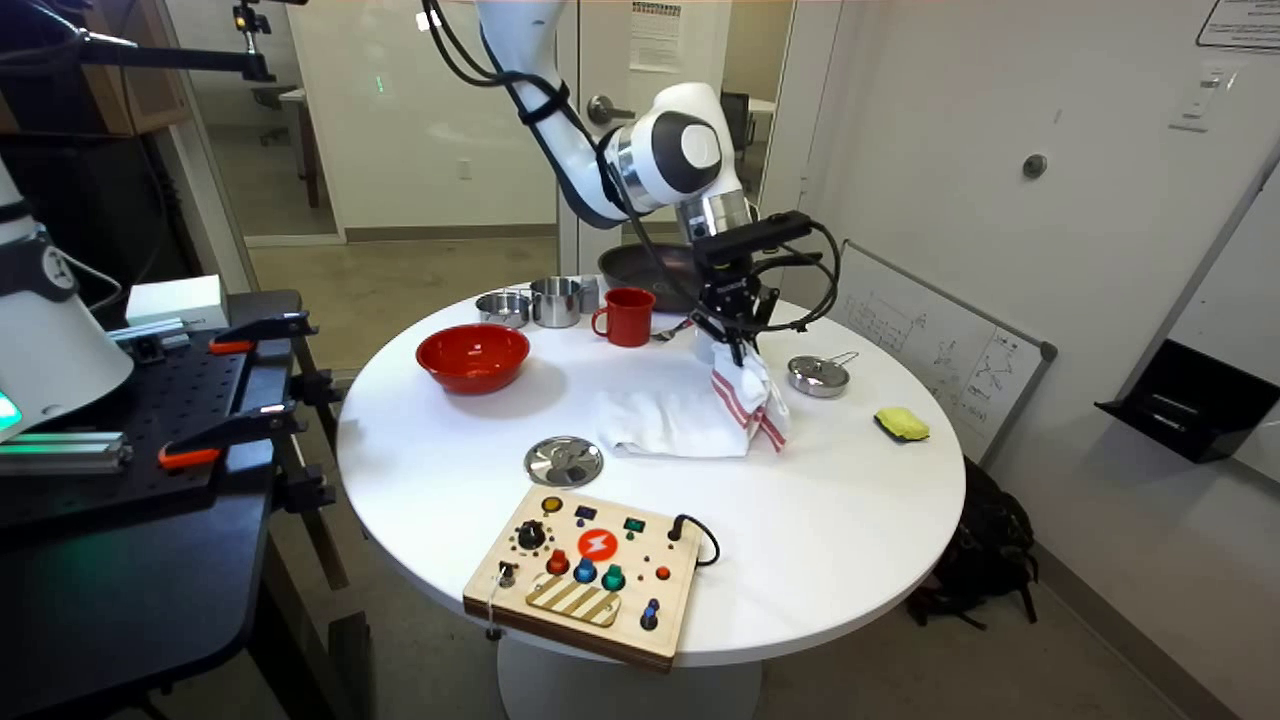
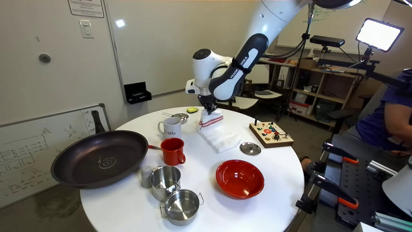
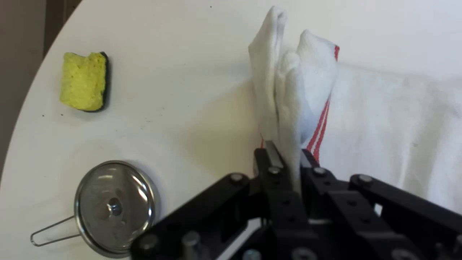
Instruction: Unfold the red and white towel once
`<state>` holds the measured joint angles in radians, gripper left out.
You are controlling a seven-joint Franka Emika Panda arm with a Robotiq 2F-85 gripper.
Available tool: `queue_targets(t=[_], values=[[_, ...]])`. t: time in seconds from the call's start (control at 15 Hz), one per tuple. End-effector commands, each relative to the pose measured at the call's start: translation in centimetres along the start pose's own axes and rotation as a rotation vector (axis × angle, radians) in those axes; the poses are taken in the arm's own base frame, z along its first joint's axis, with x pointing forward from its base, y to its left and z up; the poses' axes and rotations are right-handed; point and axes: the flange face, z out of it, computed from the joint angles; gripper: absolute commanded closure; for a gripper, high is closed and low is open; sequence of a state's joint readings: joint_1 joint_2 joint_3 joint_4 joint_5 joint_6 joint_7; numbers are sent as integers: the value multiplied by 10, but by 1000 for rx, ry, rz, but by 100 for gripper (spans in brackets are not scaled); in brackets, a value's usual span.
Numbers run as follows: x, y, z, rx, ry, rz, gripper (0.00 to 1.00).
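Observation:
The red and white towel lies on the round white table, folded flat at one end and raised at the other. It shows in both exterior views, with red stripes near its raised end. In the wrist view the towel spreads flat to the right, and a bunched white fold stands up between my fingers. My gripper is shut on this raised end, pointing down just above the table. It also shows in an exterior view and in the wrist view. The gripped part is partly hidden between the fingers.
A lidded steel pan and a yellow sponge lie near the gripper. A steel lid, wooden control board and red bowl stand around the towel. A white mug, red mug and large pan stand nearby.

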<state>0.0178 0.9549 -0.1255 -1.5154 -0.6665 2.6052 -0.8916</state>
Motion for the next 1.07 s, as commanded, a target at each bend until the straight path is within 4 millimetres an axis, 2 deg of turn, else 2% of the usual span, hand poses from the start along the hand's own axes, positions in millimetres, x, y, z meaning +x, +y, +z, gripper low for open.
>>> queue_targets(t=[0.0, 0.53, 1.0], values=[[-3, 10, 7, -50, -12, 31, 98], [4, 11, 26, -95, -2, 48, 98], [-9, 34, 29, -153, -22, 136, 98]])
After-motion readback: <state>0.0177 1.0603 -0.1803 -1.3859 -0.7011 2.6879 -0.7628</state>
